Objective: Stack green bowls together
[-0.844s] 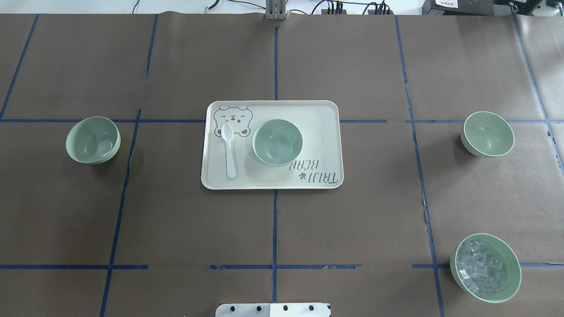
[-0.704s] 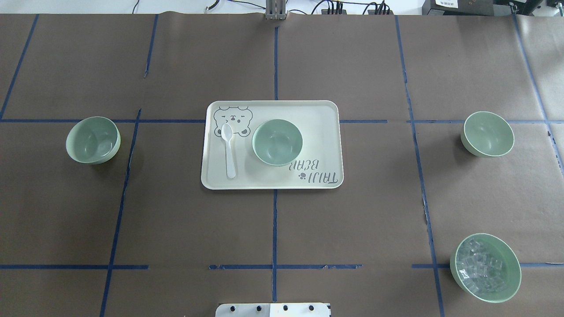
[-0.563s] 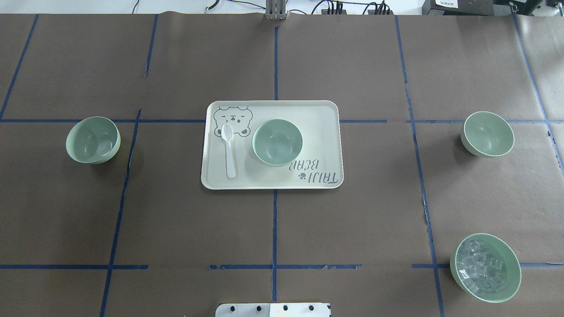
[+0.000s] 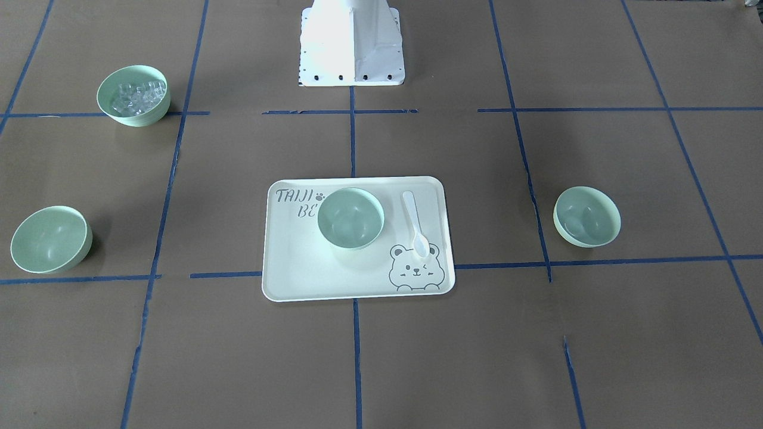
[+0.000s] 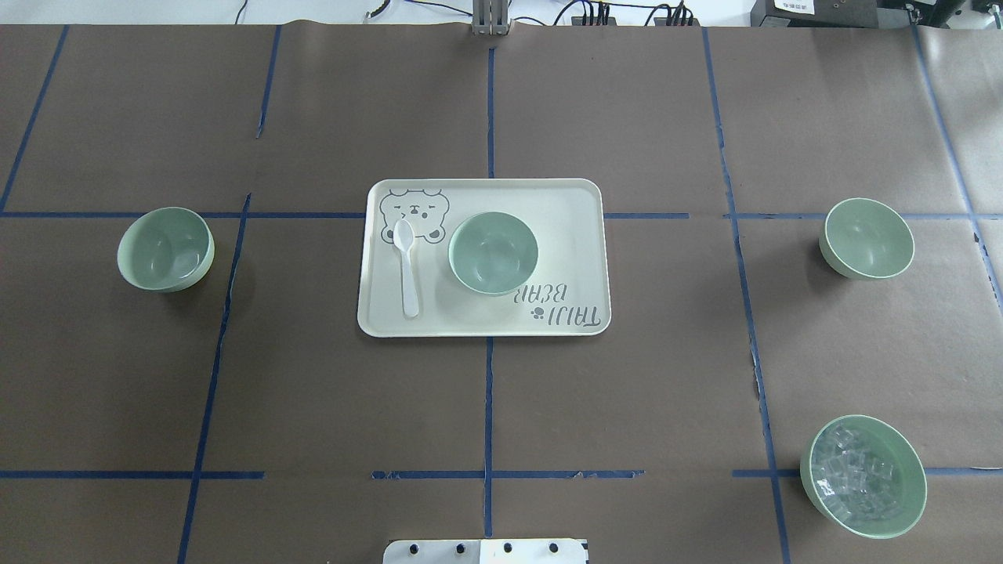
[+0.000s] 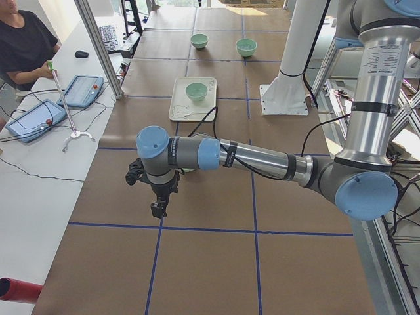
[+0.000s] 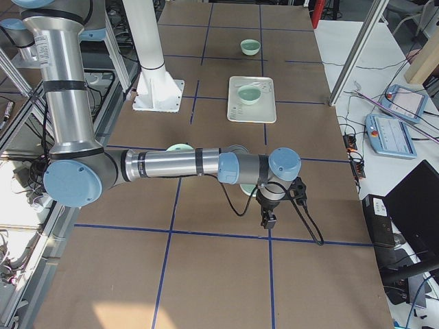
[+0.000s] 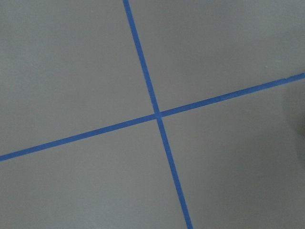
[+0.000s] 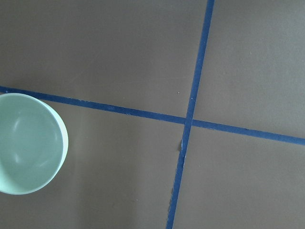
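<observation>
Our left hand (image 6: 157, 210) and right hand (image 7: 266, 221) hang over the worktop's (image 5: 627, 407) ends, carrying nothing; wide or narrow, we cannot tell. The left bowl (image 5: 165, 249) and right bowl (image 5: 867, 238) sit well apart, the middle bowl (image 5: 493, 253) on the tray (image 5: 580, 204). We judge it best to pinch an outer bowl's rim, lift straight and centre it over the middle bowl, avoiding the spoon (image 5: 407, 266).

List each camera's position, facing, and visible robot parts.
Front-facing: across the table, steeply down at tray; robot base at top.
Overhead: behind robot, down at same tray; base edge only.
Exterior left: table end; left arm near.
Exterior right: opposite end; right arm near.
Left wrist: down, tape cross only.
Right wrist: down, green bowl; no body.
</observation>
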You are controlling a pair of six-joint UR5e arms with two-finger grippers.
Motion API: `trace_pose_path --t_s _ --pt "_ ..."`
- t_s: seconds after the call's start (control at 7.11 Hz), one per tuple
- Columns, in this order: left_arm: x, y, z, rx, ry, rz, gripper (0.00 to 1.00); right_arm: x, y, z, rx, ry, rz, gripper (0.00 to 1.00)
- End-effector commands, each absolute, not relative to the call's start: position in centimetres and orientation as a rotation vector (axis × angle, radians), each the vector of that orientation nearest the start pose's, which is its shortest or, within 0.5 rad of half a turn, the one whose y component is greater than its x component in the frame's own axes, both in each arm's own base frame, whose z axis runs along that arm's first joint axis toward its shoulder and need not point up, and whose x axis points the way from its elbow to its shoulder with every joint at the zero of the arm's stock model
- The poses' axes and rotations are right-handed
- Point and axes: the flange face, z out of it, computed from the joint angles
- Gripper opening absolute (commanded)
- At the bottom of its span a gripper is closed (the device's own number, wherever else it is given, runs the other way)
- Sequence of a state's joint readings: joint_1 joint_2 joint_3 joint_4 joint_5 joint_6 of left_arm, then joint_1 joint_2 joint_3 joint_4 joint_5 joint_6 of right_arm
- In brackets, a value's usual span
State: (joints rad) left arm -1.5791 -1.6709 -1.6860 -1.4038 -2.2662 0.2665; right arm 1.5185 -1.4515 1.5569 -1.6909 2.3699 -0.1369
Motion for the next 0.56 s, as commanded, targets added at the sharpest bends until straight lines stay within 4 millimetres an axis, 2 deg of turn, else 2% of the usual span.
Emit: trace_pose_path --t_s 0.0,0.14,0.28,0.42 --pt "-6.9 -51.7 57.6 0.166 0.765 0.271 1.0 -3.1 -54.5 60.7 0.01 -0.802 -0.212 1.0" --pt "-6.2 -51.4 57.3 0.194 0.85 0.279 1.0 -6.8 -53.5 61.3 0.023 -0.809 -0.191 1.0" --pt "-6.1 -51.7 56.5 0.267 0.852 0.31 1.0 -8.5 -53.5 61.0 0.07 -0.805 -0.146 1.0" --pt "-6.1 -51.3 57.0 0.279 0.85 0.316 1.0 -11.4 -53.1 60.4 0.059 -0.817 -0.08 1.0"
